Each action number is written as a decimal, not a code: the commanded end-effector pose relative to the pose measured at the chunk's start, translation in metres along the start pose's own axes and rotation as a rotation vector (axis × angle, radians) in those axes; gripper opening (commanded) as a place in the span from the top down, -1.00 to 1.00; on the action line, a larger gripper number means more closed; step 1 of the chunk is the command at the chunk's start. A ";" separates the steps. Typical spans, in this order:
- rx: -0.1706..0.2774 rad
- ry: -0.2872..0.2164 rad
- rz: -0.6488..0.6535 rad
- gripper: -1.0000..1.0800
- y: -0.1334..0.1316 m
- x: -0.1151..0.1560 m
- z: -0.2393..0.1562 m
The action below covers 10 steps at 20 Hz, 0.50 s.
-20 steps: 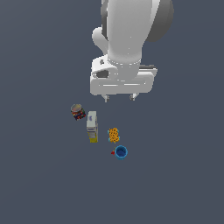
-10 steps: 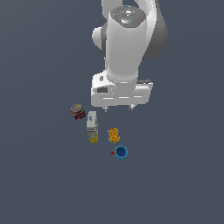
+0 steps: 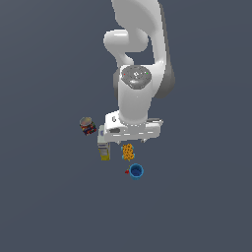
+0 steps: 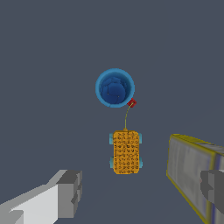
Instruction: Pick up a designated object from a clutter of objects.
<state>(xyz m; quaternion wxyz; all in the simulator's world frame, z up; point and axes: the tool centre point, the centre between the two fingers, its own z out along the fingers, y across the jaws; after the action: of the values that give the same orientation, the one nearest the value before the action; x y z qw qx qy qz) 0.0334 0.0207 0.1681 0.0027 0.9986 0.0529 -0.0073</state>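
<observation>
Only wrist view shows orange lump's [image 4: 126,152] thin tether.

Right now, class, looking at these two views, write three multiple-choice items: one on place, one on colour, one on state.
1. In the exterior view, the round blue cup sits where relative to the orange speckled lump?
A above B below C far left
2. The tiny mark beside the cup's rim is
A red B green C white
3. The gripper is
A shut on the lump B shut on the cup C open, holding nothing

Answers: 1 B, the cup lies lower in the frame; 2 A, it shows red; 3 C, the fingers stand apart with the lump lying free.
</observation>
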 end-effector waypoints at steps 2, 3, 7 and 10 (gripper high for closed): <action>0.002 0.006 -0.005 -0.92 0.002 0.002 0.036; 0.002 0.007 -0.006 -0.92 0.003 0.002 0.045; 0.003 0.011 -0.009 -0.92 0.005 0.001 0.073; 0.004 0.013 -0.011 -0.92 0.006 0.000 0.088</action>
<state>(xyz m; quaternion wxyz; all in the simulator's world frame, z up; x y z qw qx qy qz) 0.0641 0.0225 0.1340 0.0029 0.9967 0.0661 0.0473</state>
